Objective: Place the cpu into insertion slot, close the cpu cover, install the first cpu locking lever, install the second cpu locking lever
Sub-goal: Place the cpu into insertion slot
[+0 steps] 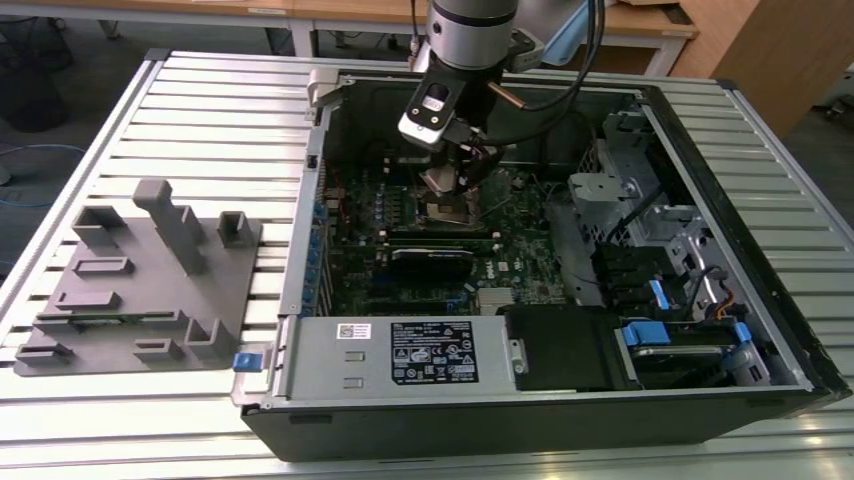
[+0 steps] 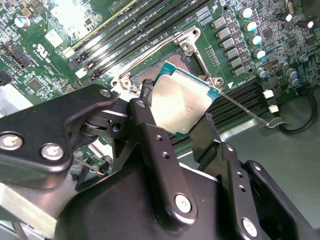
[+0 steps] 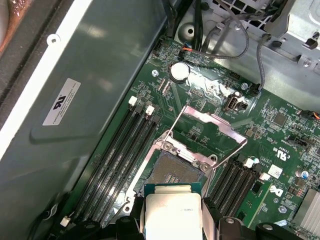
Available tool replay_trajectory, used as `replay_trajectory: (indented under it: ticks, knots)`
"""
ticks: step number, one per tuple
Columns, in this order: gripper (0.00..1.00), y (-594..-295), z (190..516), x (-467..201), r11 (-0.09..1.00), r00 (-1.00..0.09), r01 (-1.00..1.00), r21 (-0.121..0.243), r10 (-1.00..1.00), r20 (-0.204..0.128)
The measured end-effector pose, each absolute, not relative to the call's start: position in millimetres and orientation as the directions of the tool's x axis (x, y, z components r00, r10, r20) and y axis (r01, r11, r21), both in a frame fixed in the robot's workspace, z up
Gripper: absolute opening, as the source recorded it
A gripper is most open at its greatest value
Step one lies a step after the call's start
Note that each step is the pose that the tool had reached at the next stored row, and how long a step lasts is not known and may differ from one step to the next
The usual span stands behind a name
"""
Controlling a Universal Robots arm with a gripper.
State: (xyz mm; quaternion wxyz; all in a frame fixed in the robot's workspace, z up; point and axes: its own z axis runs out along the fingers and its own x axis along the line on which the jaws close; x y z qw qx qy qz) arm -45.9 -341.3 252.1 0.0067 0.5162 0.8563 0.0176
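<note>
Exterior view: my gripper (image 1: 451, 192) hangs inside the open case (image 1: 310, 200), low over the motherboard (image 1: 358, 290), away from its edges. Second wrist view: the fingers (image 2: 146, 122) clamp the cpu (image 2: 182, 102) by two opposite edges, clear of the board. First wrist view: the insertion slot (image 3: 172, 170) lies bare just beyond the chip, and the cpu cover (image 3: 216, 122) is swung up. So I'm on the placing step. Seating it, I judge, wants the chip level and squared to the socket rim.
</note>
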Motion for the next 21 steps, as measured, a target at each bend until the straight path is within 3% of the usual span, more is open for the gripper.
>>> replay_trajectory:
  ticks: [21]
  knots:
    - [0.54, -341.3, 251.8, -45.9, 0.479, -0.48, 0.877, 0.037, 0.877, 0.007]
